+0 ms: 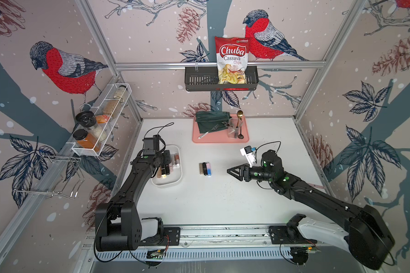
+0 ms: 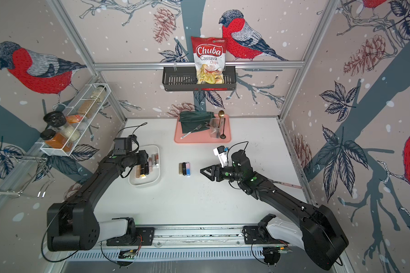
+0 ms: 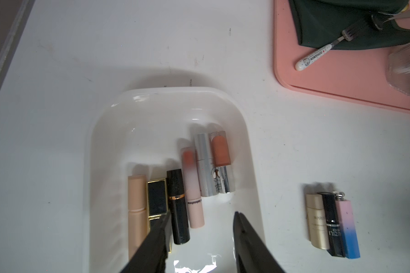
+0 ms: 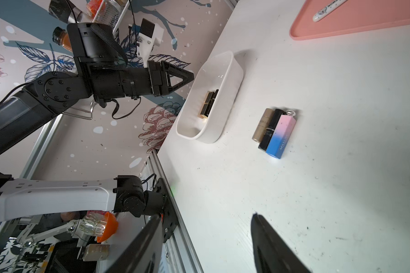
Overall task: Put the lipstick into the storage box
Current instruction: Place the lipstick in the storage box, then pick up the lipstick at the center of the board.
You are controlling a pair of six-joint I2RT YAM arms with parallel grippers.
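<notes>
Now, with the left jaws apart and empty over the box (image 3: 137,123), lift straight clear. The right jaws, also apart, should pinch the pink-blue lipstick (image 1: 209,168), outermost of three touching on the worktop (image 1: 223,201).

We see a glossy white plastic storage box (image 3: 109,123), highlights on its wall. Inside, the silver lipstick (image 3: 204,165) looks like polished metal, the beige lipstick (image 3: 136,201) matt. The surface (image 3: 81,59) is smooth but scuffed. The pink tray (image 3: 341,78) looks matt; the dark green napkin (image 3: 329,21) is cloth.

Overhead stereo pair, two wrist views
</notes>
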